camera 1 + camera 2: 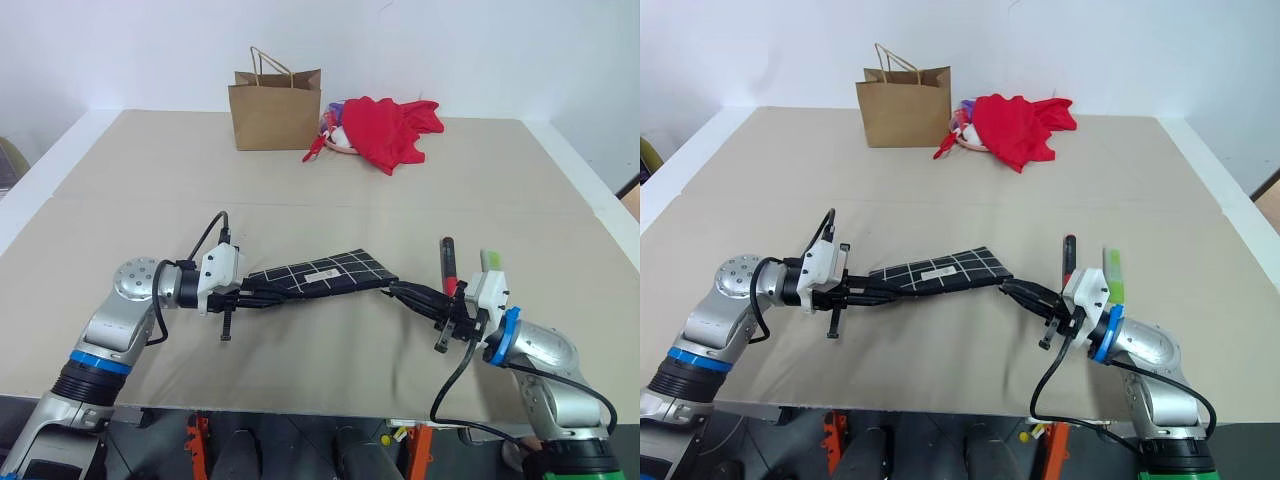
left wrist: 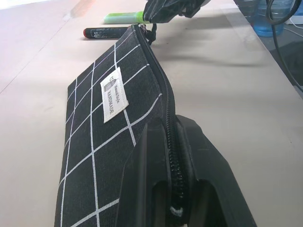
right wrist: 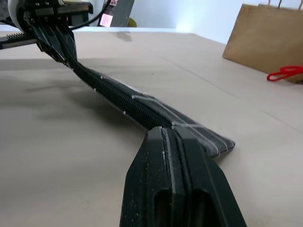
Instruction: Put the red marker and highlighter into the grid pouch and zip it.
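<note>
The grid pouch (image 1: 318,273) hangs stretched between the two arms over the near half of the table (image 1: 150,190), lifted off the surface and sagging a little, its white label (image 2: 112,93) facing up. The left gripper (image 1: 243,291) has its fingers pressed together on one end of the pouch, right on the zipper line, as its wrist view shows the zipper teeth running between the two black fingers (image 2: 142,165). The right gripper (image 1: 398,290) is pinched shut at the opposite end, where the zipper pull sits; whether it has the pull cord itself or the fabric corner beside it, I cannot tell.

Held this way, one end is anchored while the other hand can draw the slider along a taut track, so the hold looks like preparation for opening the zipper.

The red marker (image 1: 448,263) and the highlighter (image 1: 490,260) lie side by side on the table near its right edge, just beyond the right wrist, both outside the pouch. So neither item is packed yet, and the zipper appears closed along the visible length.

At the far edge of the table stand a brown paper bag (image 1: 275,110) and a heap of red cloth (image 1: 390,128), well apart from the work.
</note>
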